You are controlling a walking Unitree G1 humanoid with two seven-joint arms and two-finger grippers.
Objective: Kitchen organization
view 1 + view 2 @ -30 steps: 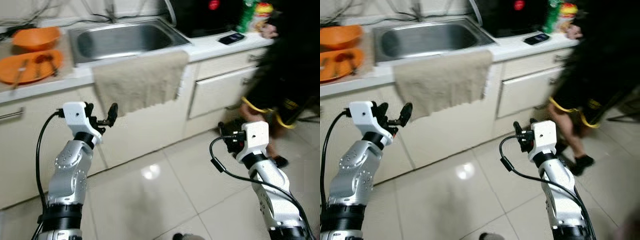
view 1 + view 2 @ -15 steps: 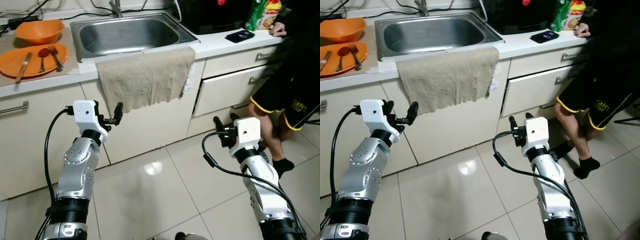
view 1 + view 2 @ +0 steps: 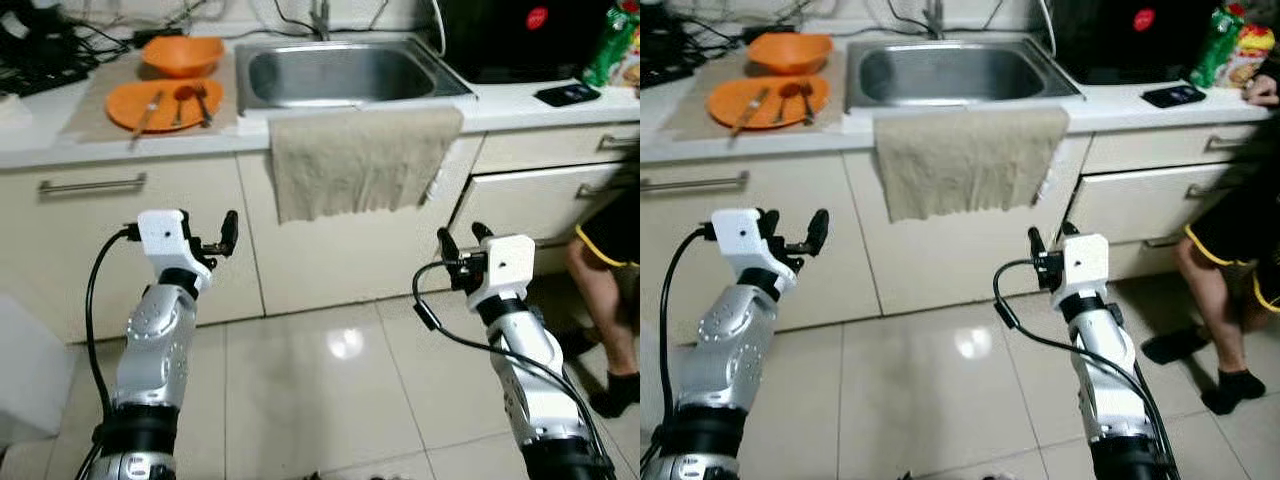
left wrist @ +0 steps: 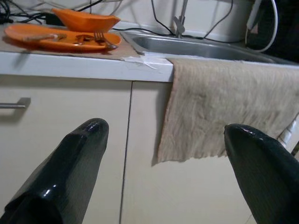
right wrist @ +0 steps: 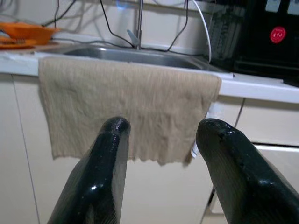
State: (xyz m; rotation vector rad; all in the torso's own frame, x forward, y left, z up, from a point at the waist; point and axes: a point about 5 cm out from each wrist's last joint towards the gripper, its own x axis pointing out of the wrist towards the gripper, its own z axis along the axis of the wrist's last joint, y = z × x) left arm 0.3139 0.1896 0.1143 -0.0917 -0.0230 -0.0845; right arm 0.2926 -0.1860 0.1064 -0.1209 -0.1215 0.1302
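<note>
An orange plate (image 3: 168,103) with a fork, a spoon and another utensil lies on the counter left of the steel sink (image 3: 345,75). An orange bowl (image 3: 181,53) stands behind it. A beige towel (image 3: 360,160) hangs from the counter edge in front of the sink. My left gripper (image 3: 218,240) is raised before the cabinet door below the plate, open and empty; in the left wrist view (image 4: 163,154) it points at the towel's left edge. My right gripper (image 3: 460,243) is held up below the towel's right end, open and empty, facing the towel (image 5: 131,102).
A person stands at the right, one leg (image 3: 600,290) by the drawers and a hand (image 3: 1265,88) on the counter. A phone (image 3: 567,94), a black appliance (image 3: 520,35) and a green bottle (image 3: 610,50) are on the right counter. Cables lie at the back left. Tiled floor (image 3: 320,390) lies below.
The camera has swung, so the counter now shows square-on, with sink and plate shifted right. Both arms stay raised and open. The person stands nearer the right edge.
</note>
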